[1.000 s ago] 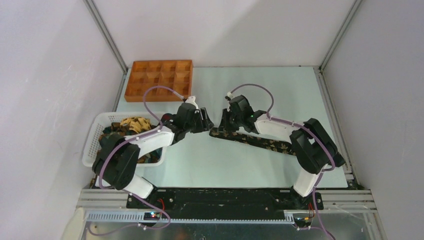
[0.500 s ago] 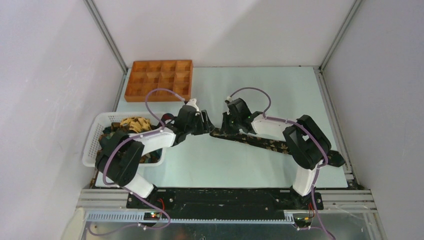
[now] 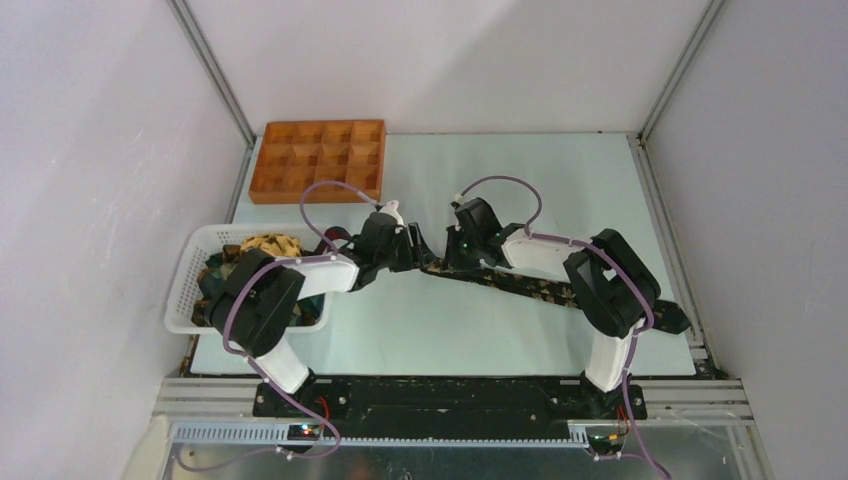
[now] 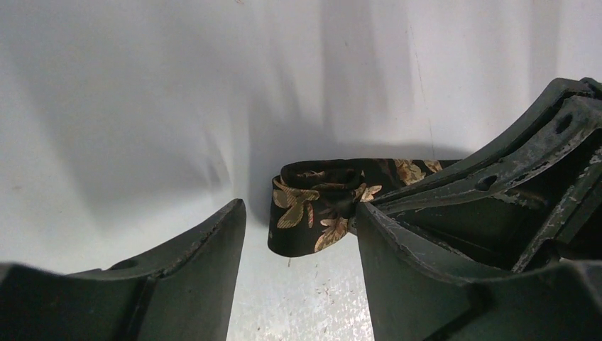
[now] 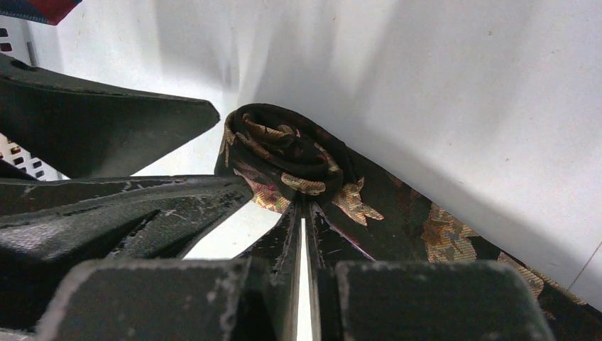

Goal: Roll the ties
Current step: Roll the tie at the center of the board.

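Both arms had edged inward toward the tie, which lay on the tabletop with its left end curled. Right jaws were clamped on that coil, while left jaws stood apart, framing it. A slack pinch could let the soft roll spring open.

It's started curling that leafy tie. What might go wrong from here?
The coil at the end of the dark, gold-leaf-printed fabric necktie is small and loose, pinched only thinly by the shut right pincer; a slip would likely let it spring open. The open left pincer stands crowded against the right one, so they might bump. The tie's long tail lies beneath the right arm and could drag crooked.
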Controlling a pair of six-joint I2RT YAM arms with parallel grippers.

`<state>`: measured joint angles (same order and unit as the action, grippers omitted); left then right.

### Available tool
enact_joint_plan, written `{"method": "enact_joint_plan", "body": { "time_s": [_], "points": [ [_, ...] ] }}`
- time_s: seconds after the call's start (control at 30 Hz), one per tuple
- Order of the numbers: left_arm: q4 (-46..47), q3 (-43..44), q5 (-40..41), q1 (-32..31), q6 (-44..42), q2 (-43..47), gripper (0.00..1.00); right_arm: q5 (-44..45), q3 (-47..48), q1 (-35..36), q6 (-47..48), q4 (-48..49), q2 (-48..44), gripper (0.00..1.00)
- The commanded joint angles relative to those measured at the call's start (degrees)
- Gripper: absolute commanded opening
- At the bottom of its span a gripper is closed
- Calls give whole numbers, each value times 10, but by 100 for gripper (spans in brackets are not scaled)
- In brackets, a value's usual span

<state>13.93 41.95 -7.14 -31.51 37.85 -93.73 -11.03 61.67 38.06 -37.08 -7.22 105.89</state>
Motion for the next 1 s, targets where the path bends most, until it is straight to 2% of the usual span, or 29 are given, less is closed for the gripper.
{"method": "enact_joint_plan", "body": {
  "time_s": [0.0, 0.33, 0.8, 0.97],
  "points": [
    [53, -8, -27, 1, 20, -15, 64, 17, 22, -4, -3, -2, 8, 8],
    [78, -23, -38, 2, 28, -30, 60, 21, 22, -8, -4, -3, 9, 7],
    [103, -16, -47, 1, 34, -46, 33, 13, 22, -10, -2, -3, 0, 7],
    [87, -12, -40, 1, 25, -37, 28, 22, 22, -12, 0, -13, -26, 7]
  ]
}}
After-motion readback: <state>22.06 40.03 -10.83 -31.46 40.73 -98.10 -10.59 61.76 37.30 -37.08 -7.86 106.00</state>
